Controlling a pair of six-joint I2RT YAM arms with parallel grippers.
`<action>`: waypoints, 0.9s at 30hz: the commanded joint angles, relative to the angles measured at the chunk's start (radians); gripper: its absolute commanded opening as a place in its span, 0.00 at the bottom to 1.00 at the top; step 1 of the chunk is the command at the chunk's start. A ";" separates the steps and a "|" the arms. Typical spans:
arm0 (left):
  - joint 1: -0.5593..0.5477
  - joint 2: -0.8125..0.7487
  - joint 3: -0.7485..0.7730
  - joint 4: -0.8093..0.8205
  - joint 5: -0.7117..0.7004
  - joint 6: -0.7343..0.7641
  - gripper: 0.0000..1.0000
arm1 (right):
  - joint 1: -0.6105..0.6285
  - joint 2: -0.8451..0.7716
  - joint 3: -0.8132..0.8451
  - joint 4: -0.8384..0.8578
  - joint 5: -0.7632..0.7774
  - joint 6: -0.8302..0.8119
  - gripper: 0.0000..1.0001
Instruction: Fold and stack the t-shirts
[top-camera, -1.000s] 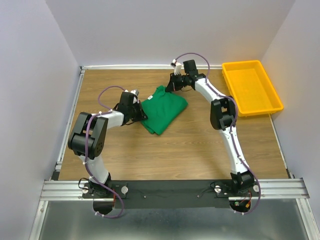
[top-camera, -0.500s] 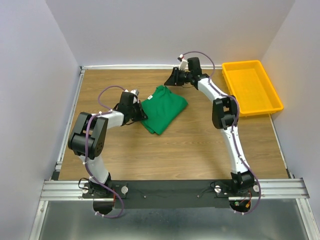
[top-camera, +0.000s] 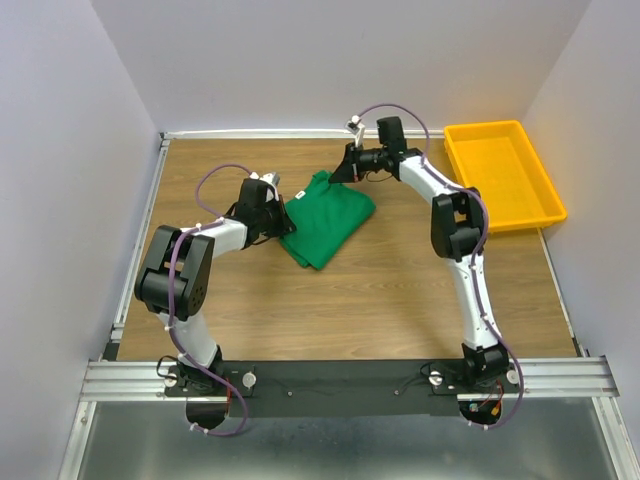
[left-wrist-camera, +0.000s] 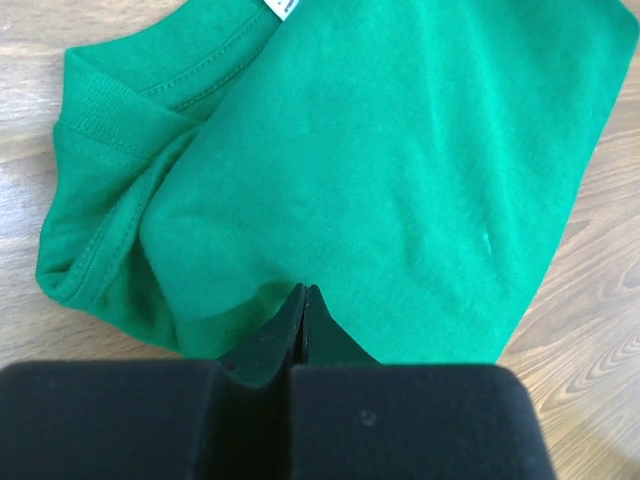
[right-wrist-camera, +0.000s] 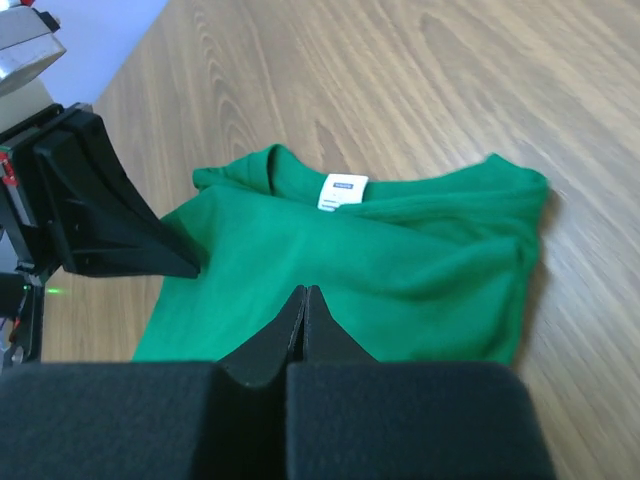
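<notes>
Where the two bases sit bolted at the near edge, the worktop (top-camera: 380, 300) begins: smooth, pale brown wood grain. The left arm (top-camera: 190, 265) folds at its elbow and reaches to the right, low over the board. The left jaws are pressed shut with their tips at the left edge of the green t-shirt (top-camera: 325, 218); I cannot tell whether any cloth is caught between them. The t-shirt lies folded into a rough rectangle on the far half of the worktop. It is a soft knit with a ribbed collar (left-wrist-camera: 100, 110) and a small white neck label (right-wrist-camera: 342, 192), whose print is too small to read. The right arm (top-camera: 465, 260) stretches far and bends left beside the shirt's far corner, the right jaws closed on nothing. At the far right sits a rectangular yellow plastic tray (top-camera: 500, 178).
</notes>
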 joint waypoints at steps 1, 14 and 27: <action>0.003 -0.034 -0.027 0.033 0.027 0.015 0.00 | 0.032 0.066 0.057 -0.057 0.031 -0.021 0.01; 0.003 -0.005 -0.027 0.046 0.052 0.019 0.00 | 0.047 0.135 0.101 -0.103 0.210 -0.018 0.01; 0.001 0.024 -0.061 0.055 0.063 0.010 0.00 | 0.077 0.250 0.270 -0.033 0.362 0.147 0.01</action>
